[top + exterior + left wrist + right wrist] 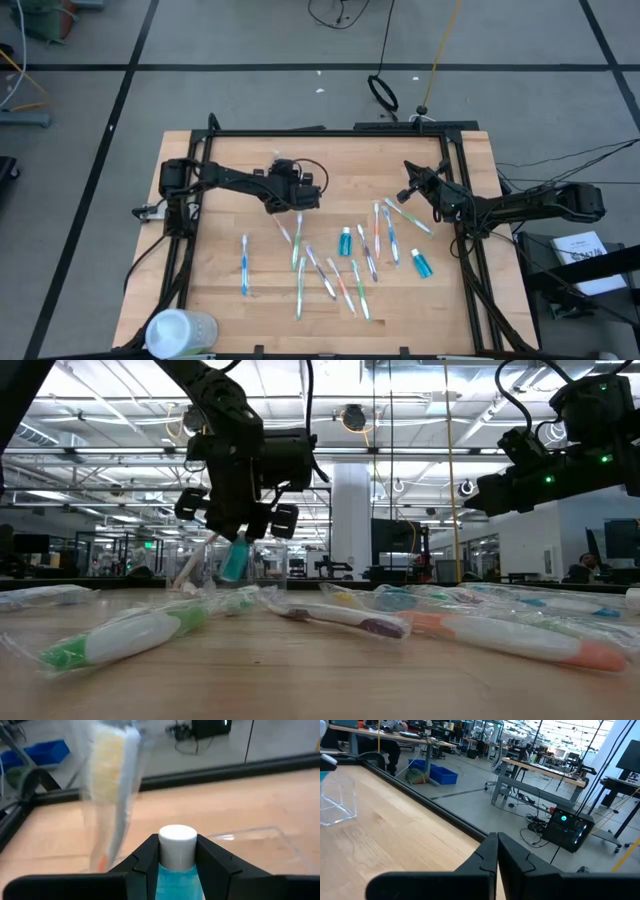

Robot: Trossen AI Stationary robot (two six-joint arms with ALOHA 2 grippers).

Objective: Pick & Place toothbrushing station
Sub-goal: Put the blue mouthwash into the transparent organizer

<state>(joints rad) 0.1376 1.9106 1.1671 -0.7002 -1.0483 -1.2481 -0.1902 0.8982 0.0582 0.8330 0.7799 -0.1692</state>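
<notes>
Toothpaste tube (176,865), teal with a white cap, sits clamped in the left gripper (243,532) above the table (230,270), beside an upright wrapped toothbrush (116,785). Right gripper (497,851), fingers pressed together and empty, hangs near the table's right edge; more toothbrushes (345,262) lie scattered mid-table.

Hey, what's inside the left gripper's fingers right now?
The left gripper holds a teal toothpaste tube, white cap poking out between the fingers. The tube's lower body hangs in view below them.

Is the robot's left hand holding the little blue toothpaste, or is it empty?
Holding it. The left hand has its two dark fingers pressed on a teal toothpaste tube with a white cap, lifted above the table.
</notes>
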